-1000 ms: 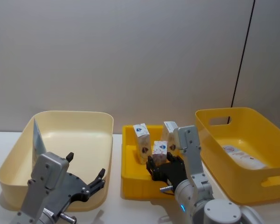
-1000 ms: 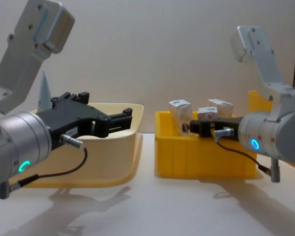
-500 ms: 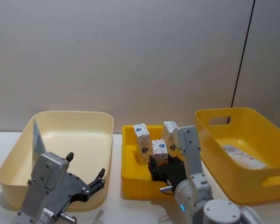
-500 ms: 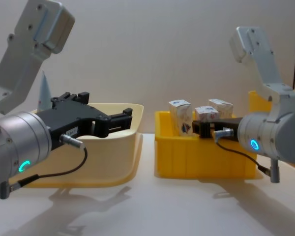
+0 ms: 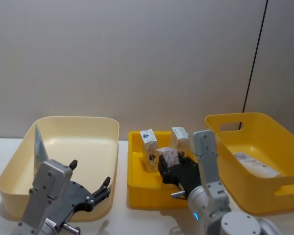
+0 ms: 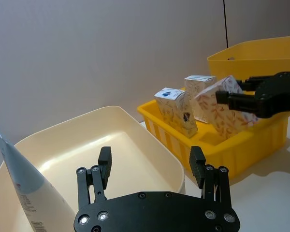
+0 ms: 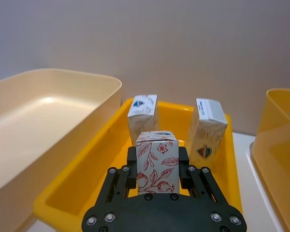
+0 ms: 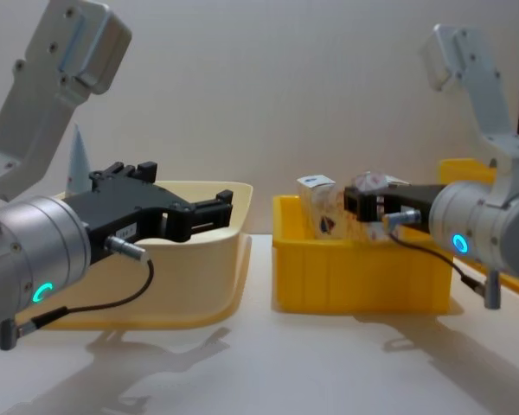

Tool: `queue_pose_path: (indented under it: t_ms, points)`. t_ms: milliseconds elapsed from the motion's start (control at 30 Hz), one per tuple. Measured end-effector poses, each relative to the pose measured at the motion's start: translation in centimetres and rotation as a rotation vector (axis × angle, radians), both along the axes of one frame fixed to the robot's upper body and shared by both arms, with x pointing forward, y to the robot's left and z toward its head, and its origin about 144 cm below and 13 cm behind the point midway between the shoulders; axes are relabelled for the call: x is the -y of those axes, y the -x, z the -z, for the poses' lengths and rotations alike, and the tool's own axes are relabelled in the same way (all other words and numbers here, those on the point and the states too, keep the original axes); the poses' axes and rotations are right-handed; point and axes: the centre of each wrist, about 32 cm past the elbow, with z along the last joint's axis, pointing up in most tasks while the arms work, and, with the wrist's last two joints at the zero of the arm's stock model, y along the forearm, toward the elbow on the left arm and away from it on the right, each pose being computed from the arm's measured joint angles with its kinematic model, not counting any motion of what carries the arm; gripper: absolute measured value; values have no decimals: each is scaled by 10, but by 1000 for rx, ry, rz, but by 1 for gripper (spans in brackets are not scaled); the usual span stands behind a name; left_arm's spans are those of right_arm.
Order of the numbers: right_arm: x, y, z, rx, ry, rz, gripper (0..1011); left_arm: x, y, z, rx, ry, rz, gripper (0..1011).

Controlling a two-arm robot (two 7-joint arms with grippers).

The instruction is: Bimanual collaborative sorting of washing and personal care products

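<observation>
The left gripper (image 8: 209,210) waits with fingers apart by the cream tub's (image 5: 95,127) near rim, the right gripper (image 7: 157,166) pinches a carton (image 7: 156,159) above the middle bin (image 5: 137,183), and two more cartons (image 5: 149,149) stand farther back.

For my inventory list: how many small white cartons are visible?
3. Two cartons stand in the small yellow bin, left and right; the right pincer holds the third carton above it.
</observation>
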Motion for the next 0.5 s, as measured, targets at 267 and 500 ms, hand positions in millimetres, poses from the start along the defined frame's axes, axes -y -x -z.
queue_pose_path:
  t_ms: [267,500]
  points:
    - [9,4,-10,107,-14,-8,472,0,0,0,0,0,0,1003]
    - [18,7,-21,196,-25,-7,472,0,0,0,0,0,0,1003]
